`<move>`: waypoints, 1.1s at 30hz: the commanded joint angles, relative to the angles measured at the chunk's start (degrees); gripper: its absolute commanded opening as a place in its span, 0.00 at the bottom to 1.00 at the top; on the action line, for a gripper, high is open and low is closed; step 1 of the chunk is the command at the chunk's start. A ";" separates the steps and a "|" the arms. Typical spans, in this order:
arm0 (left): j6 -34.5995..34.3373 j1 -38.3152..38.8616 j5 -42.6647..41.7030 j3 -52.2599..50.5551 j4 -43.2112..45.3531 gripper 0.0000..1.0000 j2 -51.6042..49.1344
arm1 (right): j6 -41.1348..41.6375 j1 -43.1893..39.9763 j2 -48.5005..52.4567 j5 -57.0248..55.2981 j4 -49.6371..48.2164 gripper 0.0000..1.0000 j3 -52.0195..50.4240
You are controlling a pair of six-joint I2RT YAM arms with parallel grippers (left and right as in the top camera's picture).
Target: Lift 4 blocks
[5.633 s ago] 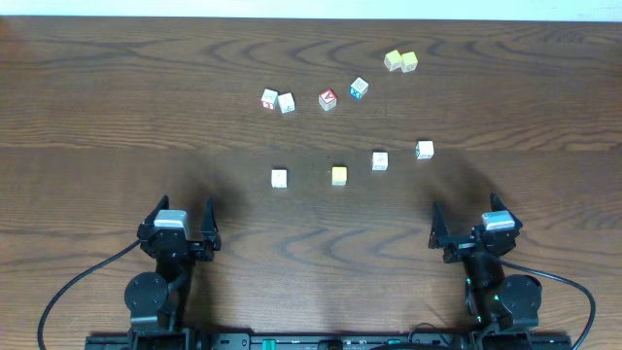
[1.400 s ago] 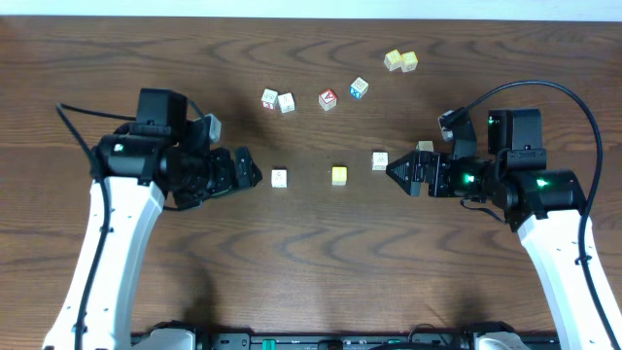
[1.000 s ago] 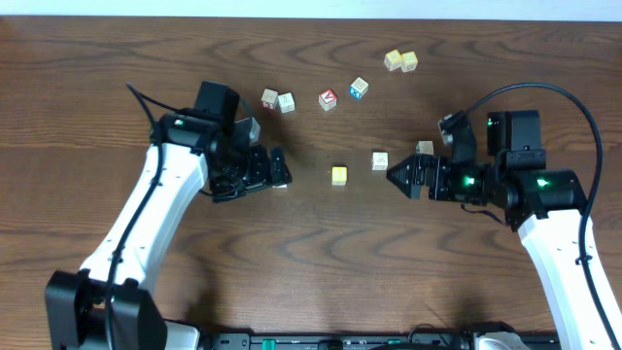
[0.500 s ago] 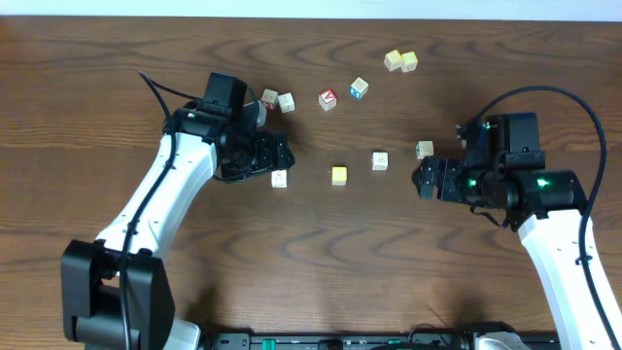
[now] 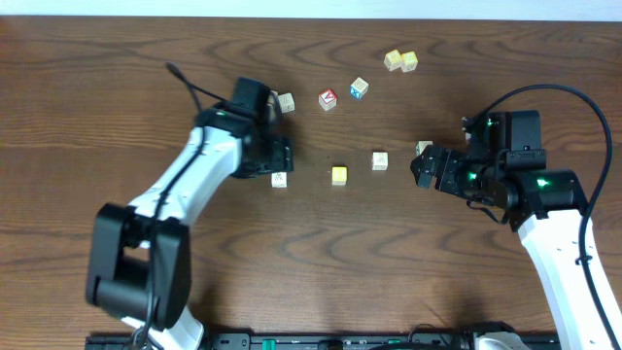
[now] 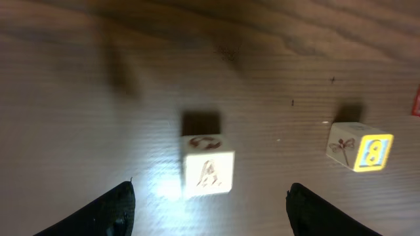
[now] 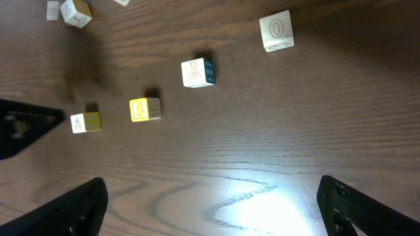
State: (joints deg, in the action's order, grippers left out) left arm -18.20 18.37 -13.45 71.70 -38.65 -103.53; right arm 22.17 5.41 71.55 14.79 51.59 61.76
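The left fingers (image 6: 111, 213) are spread astride the cream block (image 6: 208, 172) for pinching, while the right fingers (image 7: 72, 210) are held spread, short of a whitish block (image 7: 275, 31).

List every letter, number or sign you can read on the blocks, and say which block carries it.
"A": left-end cream block, front face.
"B", maybe "8": yellow-faced block.
"O" or "0": right-end cream block.
Unreadable: one blurred letter on the blue-sided block; marks on the far blocks are too small.
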 commanded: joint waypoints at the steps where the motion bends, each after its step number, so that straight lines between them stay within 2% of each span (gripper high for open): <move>1: -0.33 2.86 7.39 0.02 1.31 0.75 -3.06 | 0.98 0.37 0.09 0.50 0.33 0.99 0.00; 5: -4.59 4.28 16.37 0.02 1.62 0.75 -4.00 | 0.94 0.37 0.09 0.48 1.55 0.99 0.00; 10: -9.16 4.59 18.51 0.02 1.68 0.74 -4.35 | 0.96 0.37 0.09 0.48 2.03 0.99 0.00; 13: -11.54 4.66 17.86 -0.02 1.66 0.74 -5.68 | 0.96 0.37 0.09 0.50 2.05 0.99 0.00; 18: -11.47 4.76 9.73 -0.02 2.23 0.74 -9.53 | 0.94 0.39 0.09 0.48 2.25 0.99 0.00; 24: -9.49 4.81 6.49 -0.02 3.02 0.72 -11.41 | 0.94 0.37 0.09 0.48 2.25 0.99 0.00; 30: -5.81 4.81 6.19 -0.02 1.70 0.58 -11.43 | 0.94 0.37 0.09 0.48 2.54 0.99 0.00; 33: -5.84 4.81 6.16 0.00 0.00 0.46 -11.32 | 0.94 0.37 0.09 0.48 3.13 0.99 0.00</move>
State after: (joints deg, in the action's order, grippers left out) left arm -25.28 22.98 -4.64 72.07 -37.28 -112.92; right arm 22.41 5.41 71.55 14.83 54.33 61.76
